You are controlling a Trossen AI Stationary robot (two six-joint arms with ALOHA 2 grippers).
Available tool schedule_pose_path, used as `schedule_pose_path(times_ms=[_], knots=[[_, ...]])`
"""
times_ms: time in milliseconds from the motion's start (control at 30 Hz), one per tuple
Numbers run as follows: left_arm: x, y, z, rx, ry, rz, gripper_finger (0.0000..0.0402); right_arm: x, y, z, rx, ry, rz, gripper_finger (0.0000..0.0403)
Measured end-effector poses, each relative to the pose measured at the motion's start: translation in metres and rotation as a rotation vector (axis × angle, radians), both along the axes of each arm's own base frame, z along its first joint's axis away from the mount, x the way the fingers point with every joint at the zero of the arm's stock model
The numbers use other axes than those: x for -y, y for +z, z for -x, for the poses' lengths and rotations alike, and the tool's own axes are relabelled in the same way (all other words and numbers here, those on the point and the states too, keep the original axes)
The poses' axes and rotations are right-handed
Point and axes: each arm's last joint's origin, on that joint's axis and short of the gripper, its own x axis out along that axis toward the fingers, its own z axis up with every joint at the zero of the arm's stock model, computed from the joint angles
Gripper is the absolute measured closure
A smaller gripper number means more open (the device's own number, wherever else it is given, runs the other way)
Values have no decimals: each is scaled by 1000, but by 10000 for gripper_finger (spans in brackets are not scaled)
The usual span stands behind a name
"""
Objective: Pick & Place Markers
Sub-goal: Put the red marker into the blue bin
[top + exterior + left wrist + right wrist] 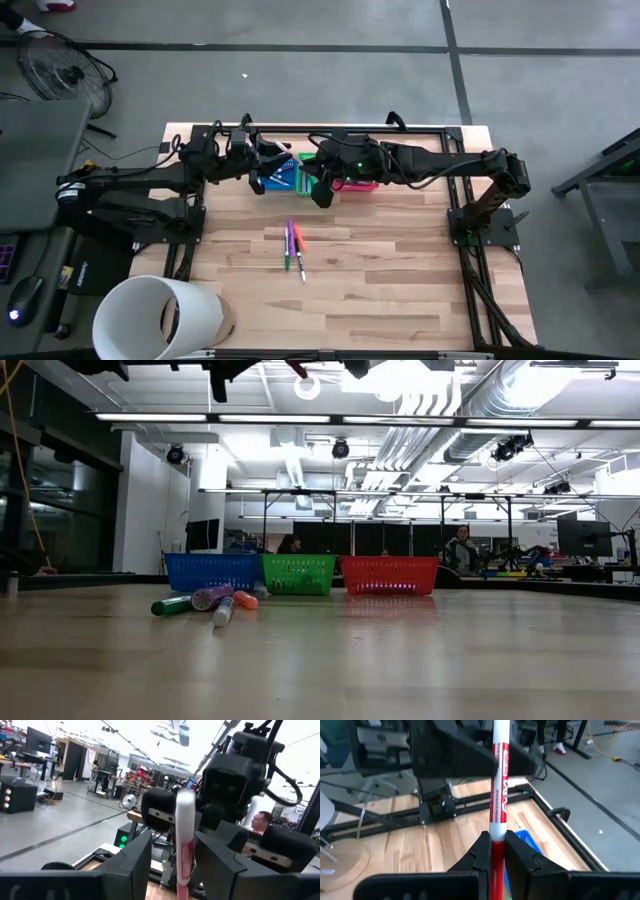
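My right gripper (495, 842) is shut on a white marker with a red end and red print (499, 780), high above the baskets at the table's far side. My left gripper (172, 837) faces it with its fingers apart, and the same marker (184, 835) stands between them. In the high view the two grippers meet over the baskets, left (268, 166) and right (322, 188). Several more markers (292, 245) in purple, green, orange and white lie on their sides in a small bunch mid-table, also seen in the low view as a bunch of markers (205, 600). My right gripper pinches the marker's red end (496, 851) between its two fingers, coming from the table's right side. The white barrel (500, 750) rises away from the fingertips toward the left gripper, lifted clear of everything. My left gripper's fingers (135, 862) flank the marker's barrel (184, 820). Whether either finger touches it I cannot tell.
A blue basket (212, 572), a green basket (298, 574) and a red basket (390, 574) stand in a row at the table's far edge, under the grippers. A big white cylinder (150, 315) stands at the near left corner. Bare wood lies around the marker bunch. People show in the room behind.
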Motion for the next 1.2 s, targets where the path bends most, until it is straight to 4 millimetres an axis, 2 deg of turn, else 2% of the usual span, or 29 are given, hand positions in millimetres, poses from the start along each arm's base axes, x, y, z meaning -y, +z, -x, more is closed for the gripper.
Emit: schedule_pose_path(times_ms=[267, 367, 467, 600, 967, 1033, 1200], knots=[[0, 0, 0, -2, -7, -1, 258, 0, -5, 2, -55, 1, -2, 380], [0, -1, 0, -6, -18, 6, 272, 0, -5, 2, -56, 2, 0, 380], [0, -1, 0, -9, -22, 23, 306, 0, -5, 2, -55, 2, 1, 380], [1, -1, 0, -10, -31, -2, 375, 0, -5, 2, -59, 8, 5, 380], [1, -1, 0, -14, -33, -1, 375, 0, -5, 2, -60, 6, 3, 380], [1, -1, 0, -15, -33, -1, 375, 0, -5, 2, -60, 6, 3, 366], [1, -3, -1, -26, -27, -3, 375, 0, -6, 2, -64, 0, -2, 289]])
